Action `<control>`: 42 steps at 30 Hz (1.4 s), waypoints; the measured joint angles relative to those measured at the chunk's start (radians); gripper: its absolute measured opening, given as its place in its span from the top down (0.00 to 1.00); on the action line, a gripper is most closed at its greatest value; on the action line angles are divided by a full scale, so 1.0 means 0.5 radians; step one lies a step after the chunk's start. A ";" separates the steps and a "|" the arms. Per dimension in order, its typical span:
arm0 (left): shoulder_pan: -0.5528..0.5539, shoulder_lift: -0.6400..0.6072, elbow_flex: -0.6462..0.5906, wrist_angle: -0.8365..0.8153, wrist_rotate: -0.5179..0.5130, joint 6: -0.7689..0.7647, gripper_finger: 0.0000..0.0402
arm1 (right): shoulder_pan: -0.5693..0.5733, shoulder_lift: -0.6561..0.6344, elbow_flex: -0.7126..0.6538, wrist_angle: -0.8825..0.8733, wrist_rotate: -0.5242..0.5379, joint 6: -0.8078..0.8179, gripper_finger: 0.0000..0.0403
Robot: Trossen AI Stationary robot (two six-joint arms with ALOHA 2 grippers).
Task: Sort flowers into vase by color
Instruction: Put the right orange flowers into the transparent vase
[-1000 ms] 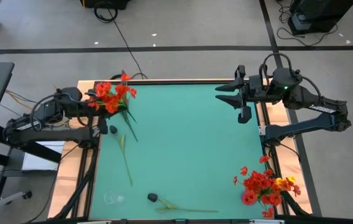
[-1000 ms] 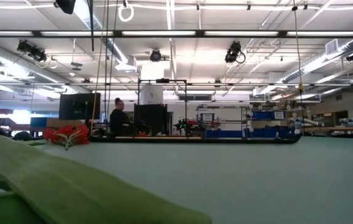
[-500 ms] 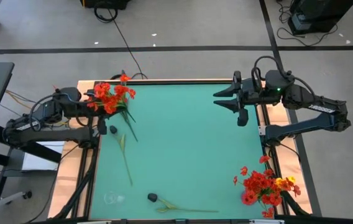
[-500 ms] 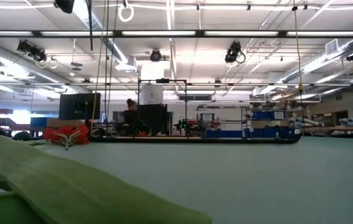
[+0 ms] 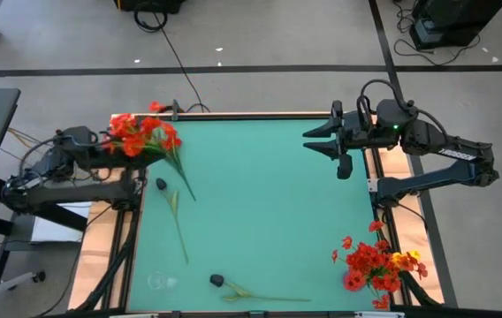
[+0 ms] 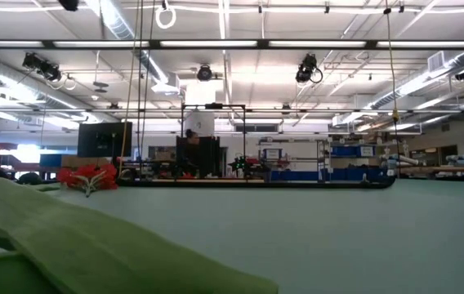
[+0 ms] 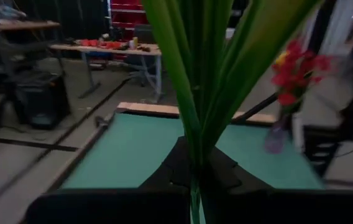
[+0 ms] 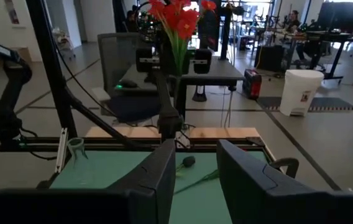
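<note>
Bare table centre; loose stems clutter its left.

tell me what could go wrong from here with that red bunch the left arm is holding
The left gripper holds the red bunch by its stems at the table's far left edge, with some blooms past the rim; a slip could drop it off the table. A dark-headed flower and a second one lie loose on the mat, so a low pass could sweep them. The empty clear vase looks light and could tip when stems go in.
</note>
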 joint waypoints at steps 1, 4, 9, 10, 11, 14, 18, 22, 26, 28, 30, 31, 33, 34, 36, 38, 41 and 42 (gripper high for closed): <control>-0.006 -0.038 0.001 -0.054 0.039 -0.058 0.97 | -0.001 0.000 0.000 0.001 0.000 0.000 0.69; -0.041 -0.144 0.002 -0.247 0.230 -0.125 0.97 | -0.001 0.000 0.000 0.000 0.000 0.000 0.69; -0.094 -0.294 0.000 -0.298 0.986 0.017 0.97 | 0.000 0.000 0.001 0.000 0.000 0.000 0.69; -0.100 -0.311 0.001 -0.237 1.175 -0.001 0.97 | -0.001 0.000 0.001 0.000 0.000 0.000 0.69; -0.105 -0.317 0.006 -0.176 1.327 -0.053 0.97 | 0.000 0.000 0.001 0.000 0.000 -0.001 0.69; -0.104 -0.310 0.002 -0.139 1.480 -0.162 0.97 | -0.001 0.000 0.001 0.000 0.000 0.000 0.69; -0.104 -0.279 -0.048 -0.134 1.580 -0.104 0.97 | 0.000 0.000 0.001 0.000 -0.001 -0.001 0.69; -0.103 -0.258 -0.149 -0.120 1.641 -0.043 0.97 | -0.001 0.000 0.001 0.002 -0.005 0.000 0.69; -0.104 -0.259 -0.284 0.005 1.565 0.023 0.97 | 0.000 0.000 0.001 0.006 -0.005 0.000 0.69; -0.102 -0.243 -0.365 0.133 1.506 -0.019 0.97 | 0.000 0.001 0.001 0.011 -0.005 0.000 0.69; -0.106 -0.210 -0.438 0.317 1.487 -0.090 0.97 | 0.000 0.001 0.001 0.016 -0.005 -0.001 0.69; -0.117 -0.181 -0.471 0.415 1.473 -0.134 0.97 | 0.000 0.001 0.001 0.016 -0.005 0.000 0.69; -0.156 -0.085 -0.525 0.620 1.434 -0.198 0.97 | 0.000 0.001 0.001 0.016 -0.005 0.000 0.69; -0.186 -0.020 -0.546 0.723 1.417 -0.222 0.97 | 0.000 0.002 0.001 0.018 -0.005 0.000 0.69; -0.273 0.130 -0.559 0.884 1.364 -0.252 0.97 | 0.000 0.002 0.001 0.032 -0.005 0.000 0.69; -0.390 0.294 -0.559 1.064 1.303 -0.257 0.97 | -0.001 0.002 0.002 0.035 -0.005 0.000 0.69; -0.590 0.500 -0.559 1.287 1.268 -0.259 0.97 | 0.000 0.002 0.002 0.034 -0.005 0.000 0.69; -0.658 0.544 -0.559 1.328 1.234 -0.248 0.97 | 0.000 0.002 0.002 0.034 -0.005 0.000 0.69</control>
